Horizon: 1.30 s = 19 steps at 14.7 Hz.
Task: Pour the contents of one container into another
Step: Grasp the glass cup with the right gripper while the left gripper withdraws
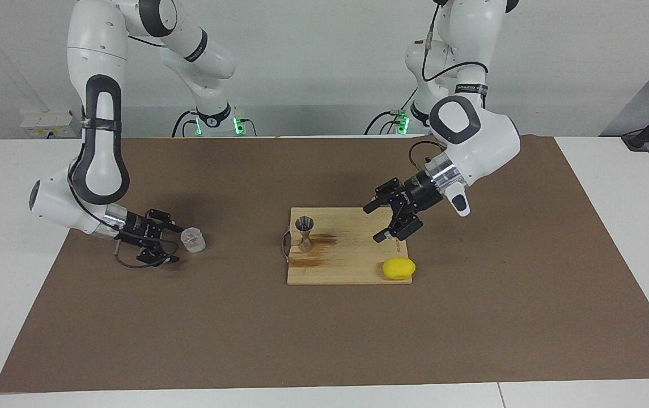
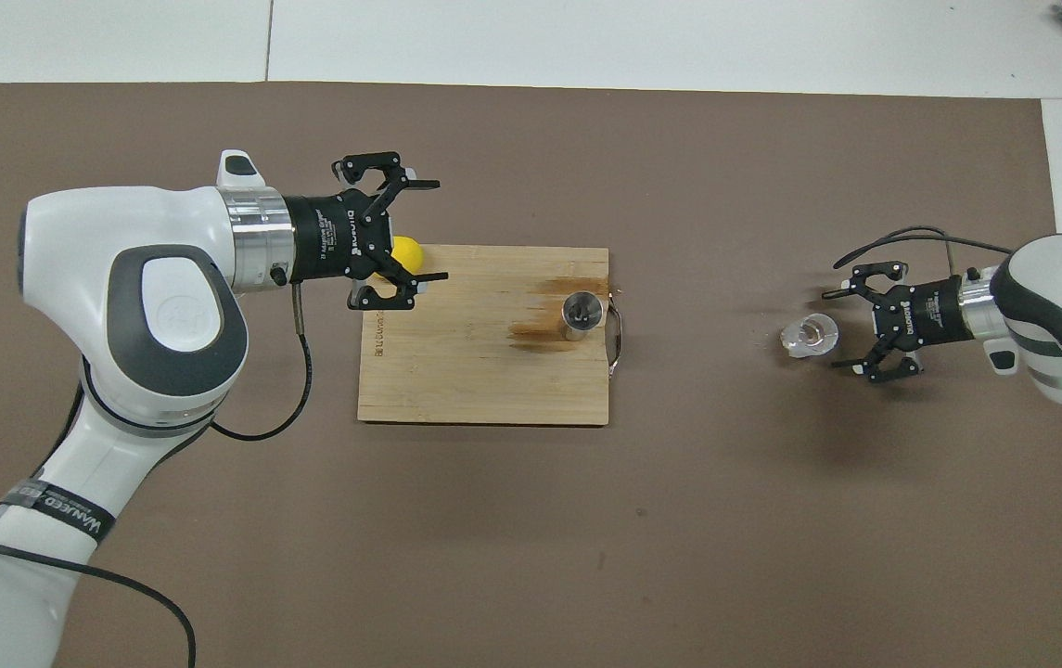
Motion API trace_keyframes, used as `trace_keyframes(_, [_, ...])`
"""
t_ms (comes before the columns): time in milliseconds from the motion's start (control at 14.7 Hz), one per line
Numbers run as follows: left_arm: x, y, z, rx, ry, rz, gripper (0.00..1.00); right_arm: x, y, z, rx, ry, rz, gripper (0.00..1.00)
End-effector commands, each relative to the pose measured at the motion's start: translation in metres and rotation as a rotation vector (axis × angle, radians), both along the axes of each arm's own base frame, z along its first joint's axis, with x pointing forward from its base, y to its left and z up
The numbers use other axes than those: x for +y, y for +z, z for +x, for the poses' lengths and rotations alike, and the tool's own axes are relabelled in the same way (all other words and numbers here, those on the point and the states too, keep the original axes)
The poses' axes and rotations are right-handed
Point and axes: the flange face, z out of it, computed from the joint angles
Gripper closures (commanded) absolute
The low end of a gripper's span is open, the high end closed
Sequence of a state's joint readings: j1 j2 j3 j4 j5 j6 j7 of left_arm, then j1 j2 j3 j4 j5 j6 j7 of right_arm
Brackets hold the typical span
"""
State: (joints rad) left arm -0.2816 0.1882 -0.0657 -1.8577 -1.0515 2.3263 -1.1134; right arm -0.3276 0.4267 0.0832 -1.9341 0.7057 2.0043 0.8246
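A brown mat (image 1: 471, 317) is spread over most of the table (image 1: 613, 170). A wooden board (image 1: 347, 266) is laid at the mat's middle. On the board's end toward the right arm, the jigger (image 1: 304, 232) is stood upright beside a dark stain; a lemon (image 1: 398, 268) is set at the board corner farthest from the robots, toward the left arm's end. The cup (image 1: 192, 239) is stood upright on the mat, well apart from the board, toward the right arm's edge of the table.

The left end effector (image 1: 394, 219) is held spread and empty over the board's end toward the left arm, well apart from the jigger; that arm appears to be withdrawing. The right end effector (image 1: 166, 242) is held low at the mat, spread, with the cup just at its fingertips (image 2: 841, 292) and not yet enclosed.

The step in hand is judged to be the reach for the cup. Next, the fingers would need to be advanced around the cup and pressed onto its walls; then a level lift, a carry to the jigger and a slow tilt over its narrow mouth are called for.
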Motion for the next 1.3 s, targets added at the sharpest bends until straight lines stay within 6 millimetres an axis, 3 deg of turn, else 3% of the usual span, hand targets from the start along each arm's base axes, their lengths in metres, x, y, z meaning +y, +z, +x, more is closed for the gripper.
trace_keyframes(0, [0.035,0.016,0.006,-0.081,-0.047,0.154,0.0,0.01,-0.009,-0.014,-0.017,-0.003,0.016,0.0])
trace_keyframes(341, [0.1,0.047,0.027,-0.229,-0.111,0.493,0.0,0.027,-0.009,-0.013,-0.011,0.011,0.036,0.0])
trace_keyframes(750, [0.167,0.085,0.018,-0.304,-0.225,0.799,0.0,0.033,-0.007,-0.011,-0.012,0.01,0.041,0.03])
trace_keyframes(886, [0.183,0.097,0.008,-0.379,-0.397,0.845,0.0,0.031,-0.004,-0.01,-0.018,0.008,0.042,0.16])
trace_keyframes(1023, [0.203,0.101,-0.001,-0.446,-0.604,0.881,0.0,0.03,0.0,-0.008,-0.025,0.006,0.041,0.42])
trace_keyframes(1091, [0.208,0.102,-0.003,-0.463,-0.678,0.886,0.0,0.029,0.001,-0.007,-0.026,0.005,0.039,0.5])
trace_keyframes(1227, [0.207,0.108,-0.011,-0.508,-0.835,0.891,0.0,0.023,0.006,-0.003,-0.039,-0.004,0.038,0.79])
